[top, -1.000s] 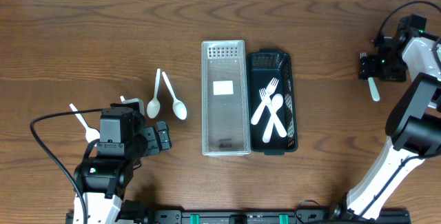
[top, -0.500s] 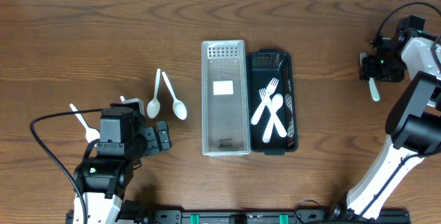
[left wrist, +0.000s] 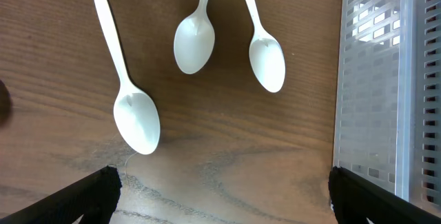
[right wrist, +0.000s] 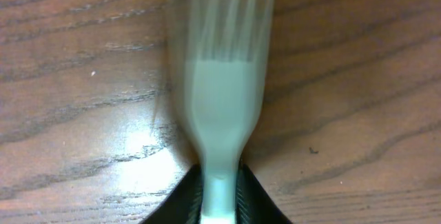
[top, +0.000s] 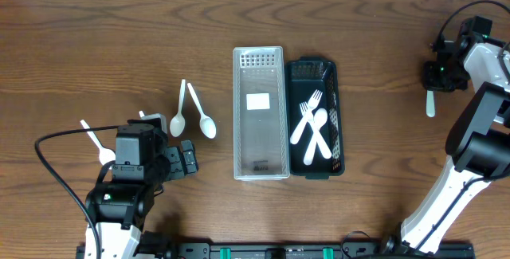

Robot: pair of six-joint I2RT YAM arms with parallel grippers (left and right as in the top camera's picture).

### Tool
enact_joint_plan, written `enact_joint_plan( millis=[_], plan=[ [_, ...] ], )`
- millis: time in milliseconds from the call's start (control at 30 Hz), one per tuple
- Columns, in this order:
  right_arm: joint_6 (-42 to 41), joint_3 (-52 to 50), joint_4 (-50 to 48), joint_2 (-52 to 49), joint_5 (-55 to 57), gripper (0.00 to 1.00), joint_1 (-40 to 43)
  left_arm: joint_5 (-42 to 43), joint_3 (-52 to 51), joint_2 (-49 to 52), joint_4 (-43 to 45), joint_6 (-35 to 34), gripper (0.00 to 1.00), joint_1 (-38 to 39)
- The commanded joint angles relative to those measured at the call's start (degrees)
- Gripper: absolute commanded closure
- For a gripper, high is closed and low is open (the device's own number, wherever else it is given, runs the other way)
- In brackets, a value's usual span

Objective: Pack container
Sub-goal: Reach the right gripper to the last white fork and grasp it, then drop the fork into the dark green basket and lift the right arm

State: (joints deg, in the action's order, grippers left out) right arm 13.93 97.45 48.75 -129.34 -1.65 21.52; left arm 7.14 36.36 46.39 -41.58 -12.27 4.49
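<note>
Right claw (right wrist: 220,207) shifted, fork (right wrist: 219,93) blurred, handle end in view.

Wood-grain table (top: 119,36) in warm brown, smooth and mostly matt, with a pale patch of glare beside the fork (right wrist: 219,79). Fork of thin, milky, half-translucent plastic, smooth. Four spoons (left wrist: 136,117) toward the left edge in white plastic, smooth, slightly glossy in the bowls. Long tray (top: 259,131) at the middle in clear plastic, slotted and ribbed. Container (top: 311,69) just beside it in black plastic, faintly shiny, vented at the ends. Matt black fingers (left wrist: 89,196) on the left tool (left wrist: 220,189).
</note>
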Motion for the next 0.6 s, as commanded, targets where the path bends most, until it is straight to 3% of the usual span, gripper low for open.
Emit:
enact_joint_plan(
  millis=[0, 167, 333, 567],
  plan=[
    [-0.2, -0.9, 0.1, -3.7, 0.1, 0.89, 0.2, 0.0, 1.1, 0.0, 0.1, -0.7, 0.02, -0.3],
    [-0.3, -0.9, 0.1, -3.7, -0.5, 0.99, 0.2, 0.0, 1.1, 0.0, 0.1, -0.7, 0.02, -0.3],
    [-3.3, -0.7, 0.8, -2.1, -0.5, 0.99, -0.6, -0.1, 1.1, 0.0, 0.1, -0.7, 0.02, -0.3],
    [-7.0, -0.7, 1.4, 11.6, -1.4, 0.99, -6.1, 0.0, 1.1, 0.0, 0.1, -0.7, 0.02, -0.3]
  ],
)
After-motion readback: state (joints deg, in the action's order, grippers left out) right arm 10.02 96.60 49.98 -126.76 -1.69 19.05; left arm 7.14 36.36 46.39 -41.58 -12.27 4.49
